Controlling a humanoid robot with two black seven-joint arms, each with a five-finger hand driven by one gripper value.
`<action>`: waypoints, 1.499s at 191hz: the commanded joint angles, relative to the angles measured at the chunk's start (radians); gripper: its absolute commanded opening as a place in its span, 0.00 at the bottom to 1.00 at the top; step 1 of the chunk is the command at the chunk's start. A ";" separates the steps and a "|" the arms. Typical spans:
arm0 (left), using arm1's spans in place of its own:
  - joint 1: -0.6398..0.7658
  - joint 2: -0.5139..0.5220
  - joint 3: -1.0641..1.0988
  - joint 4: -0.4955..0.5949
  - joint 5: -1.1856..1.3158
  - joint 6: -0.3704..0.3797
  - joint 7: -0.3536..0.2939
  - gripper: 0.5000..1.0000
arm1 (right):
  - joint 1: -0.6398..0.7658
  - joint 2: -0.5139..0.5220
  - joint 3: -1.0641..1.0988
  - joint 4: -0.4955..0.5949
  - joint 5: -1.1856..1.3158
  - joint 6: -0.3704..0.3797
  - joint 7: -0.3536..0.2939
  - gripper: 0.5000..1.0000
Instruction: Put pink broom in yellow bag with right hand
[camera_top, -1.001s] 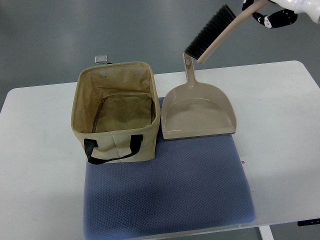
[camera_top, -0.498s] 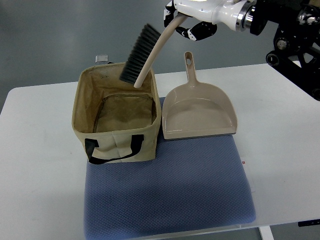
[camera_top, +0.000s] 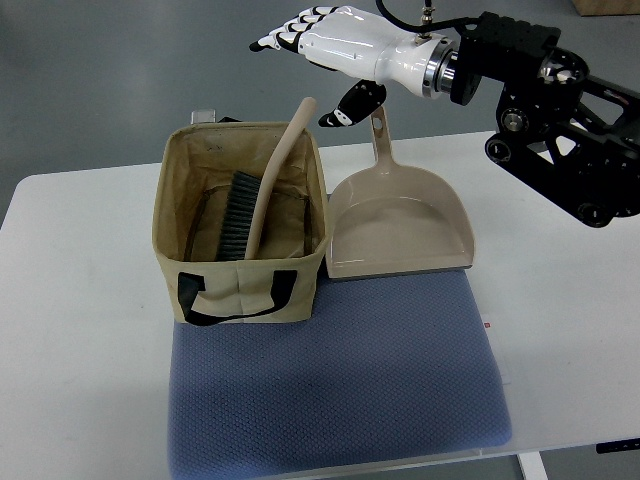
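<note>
The broom (camera_top: 262, 190) was up in the air a moment ago. Now it stands in the bag (camera_top: 243, 291) near the table's (camera_top: 70, 300) far edge, handle leaning out. The right hand (camera_top: 330, 50) has let go, fingers spread above it. The job looks done.

A single top view looks steeply down from the robot's side onto the white surface (camera_top: 560, 330), near enough that its front and left edges are cut off. Grey floor (camera_top: 120, 70) fills the frame beyond the far edge. No second view exists.
</note>
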 joint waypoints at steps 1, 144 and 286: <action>0.000 0.000 0.000 0.000 0.000 0.000 0.001 1.00 | -0.017 -0.013 0.005 -0.002 0.068 -0.001 -0.006 0.81; -0.001 0.000 0.000 0.000 0.000 0.000 0.001 1.00 | -0.507 -0.013 0.425 -0.129 1.105 -0.176 -0.075 0.82; 0.000 0.000 0.000 0.000 0.000 0.000 -0.001 1.00 | -0.728 0.206 0.622 -0.112 1.126 -0.169 -0.069 0.86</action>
